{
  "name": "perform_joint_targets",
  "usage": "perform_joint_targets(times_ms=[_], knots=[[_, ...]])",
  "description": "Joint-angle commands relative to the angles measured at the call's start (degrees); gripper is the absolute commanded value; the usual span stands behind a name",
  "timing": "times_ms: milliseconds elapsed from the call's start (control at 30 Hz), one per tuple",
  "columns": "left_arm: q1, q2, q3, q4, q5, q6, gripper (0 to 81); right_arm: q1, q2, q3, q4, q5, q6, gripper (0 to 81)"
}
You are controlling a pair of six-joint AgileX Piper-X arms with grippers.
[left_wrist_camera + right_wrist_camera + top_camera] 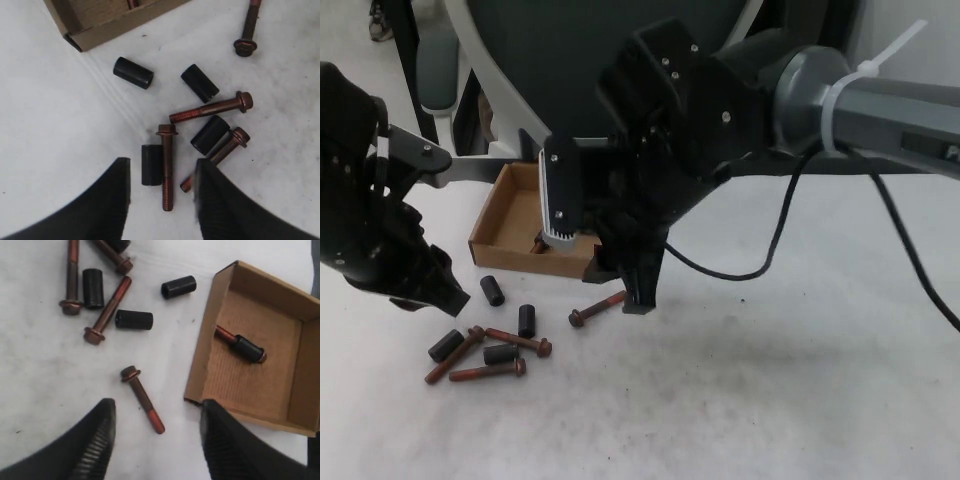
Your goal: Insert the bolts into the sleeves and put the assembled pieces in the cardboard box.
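Several rusty-brown bolts and short black sleeves lie loose on the white bench. My left gripper (162,172) hangs open just above one sleeve (151,165) and the bolt (167,167) lying beside it. My right gripper (157,410) is open too, low over a lone bolt (142,399) next to the cardboard box (207,340). Inside the box lies one assembled piece (242,346), a bolt with a sleeve on it. In the high view the box (495,225) sits behind the loose parts, partly hidden by the right gripper (605,250).
Other sleeves (132,72) (200,82) and bolts (212,107) lie between the left gripper and the box corner. A black cable (760,265) loops under the right arm. Bare white bench stretches to the right and front. A chair's backrest and armrest stand behind the bench.
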Motion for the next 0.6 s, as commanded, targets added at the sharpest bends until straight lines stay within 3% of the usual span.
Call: perform_joint_targets(times_ms=[0, 67, 567], knots=[[0.10, -0.25, 0.10, -0.71, -0.88, 0.15, 40.1, -0.13, 1.57, -0.09, -0.03, 0.50, -2.68, 46.9], [0.10, -0.25, 0.08, -1.19, -0.98, 1.04, 40.1, -0.13, 3.02, -0.09, 0.08, 0.50, -2.91, 43.8], [0.10, 2.44, 0.08, -3.13, -0.98, 2.13, 40.3, -0.13, 6.00, -0.09, -2.38, -2.17, -5.77, 43.8]])
